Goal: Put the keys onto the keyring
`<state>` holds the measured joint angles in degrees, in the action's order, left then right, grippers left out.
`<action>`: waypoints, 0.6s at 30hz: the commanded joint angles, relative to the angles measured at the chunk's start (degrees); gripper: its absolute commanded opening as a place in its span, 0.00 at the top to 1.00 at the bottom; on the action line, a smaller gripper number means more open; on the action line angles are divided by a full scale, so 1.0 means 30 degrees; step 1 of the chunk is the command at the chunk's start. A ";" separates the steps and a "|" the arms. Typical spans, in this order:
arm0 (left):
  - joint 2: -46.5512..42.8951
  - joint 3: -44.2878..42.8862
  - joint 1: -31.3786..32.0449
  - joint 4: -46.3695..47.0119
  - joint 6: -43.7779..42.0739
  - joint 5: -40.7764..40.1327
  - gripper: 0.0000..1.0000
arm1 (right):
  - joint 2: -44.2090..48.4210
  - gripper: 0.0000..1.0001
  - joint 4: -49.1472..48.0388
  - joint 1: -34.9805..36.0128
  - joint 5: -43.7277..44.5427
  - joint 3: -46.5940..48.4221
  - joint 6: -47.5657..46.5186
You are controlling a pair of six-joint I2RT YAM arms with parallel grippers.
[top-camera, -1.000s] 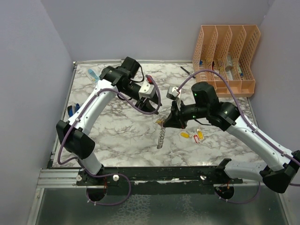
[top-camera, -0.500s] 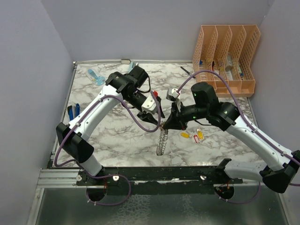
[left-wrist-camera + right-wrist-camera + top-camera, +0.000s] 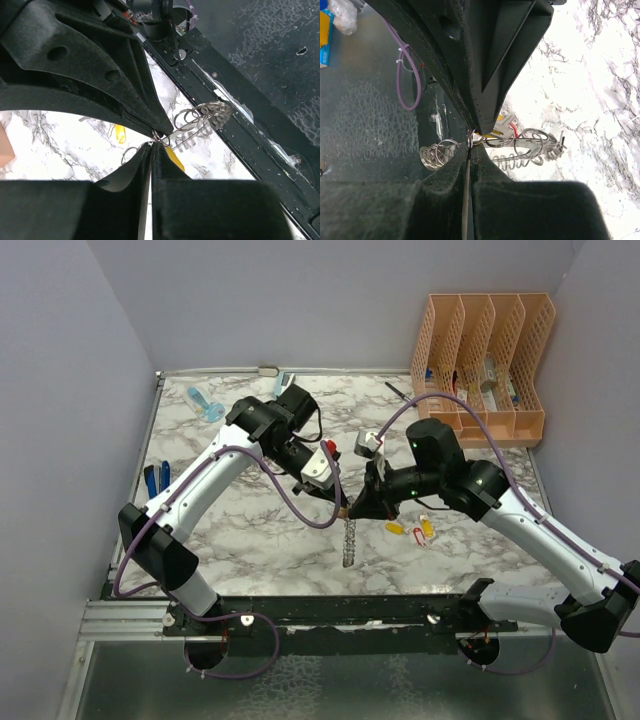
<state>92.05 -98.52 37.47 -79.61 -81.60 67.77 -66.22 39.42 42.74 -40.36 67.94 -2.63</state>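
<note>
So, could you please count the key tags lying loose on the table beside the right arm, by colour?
Yellow key tags: 2
Red key tags: 1
Total: 3, as the top view shows them

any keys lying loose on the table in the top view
Yes, yellow and red tagged keys lie on the table, beside the hanging keyring.

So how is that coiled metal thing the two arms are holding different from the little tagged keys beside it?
The keyring is bare grey wire coils; the keys carry yellow and red plastic tags. The keyring is far longer than any one key. The keyring is pinched partway along by the left gripper and the right gripper; the keys lie loose on the table, untouched. Both are near the table's middle.
</note>
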 commanded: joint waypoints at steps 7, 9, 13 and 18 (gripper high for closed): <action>-0.0740 0.0408 0.0106 -0.0385 -0.0587 0.0680 1.00 | 0.0828 0.99 -0.1070 -0.0063 0.0955 0.0130 0.1088; -0.0820 0.0437 0.0092 -0.0384 -0.0545 0.0526 1.00 | 0.0881 0.99 -0.0959 -0.0064 0.1467 0.0145 0.1312; -0.0930 0.0574 0.0106 -0.0386 -0.0450 0.0016 1.00 | 0.1008 0.99 -0.0640 -0.0067 0.2224 0.0010 0.1676; -0.0973 0.0685 0.0106 -0.0357 -0.0533 -0.0731 1.00 | 0.1285 0.99 -0.0490 -0.0068 0.2483 -0.0148 0.1851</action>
<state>91.07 -97.38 37.52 -78.87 -82.06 67.53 -64.47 39.44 42.76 -35.83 67.64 1.52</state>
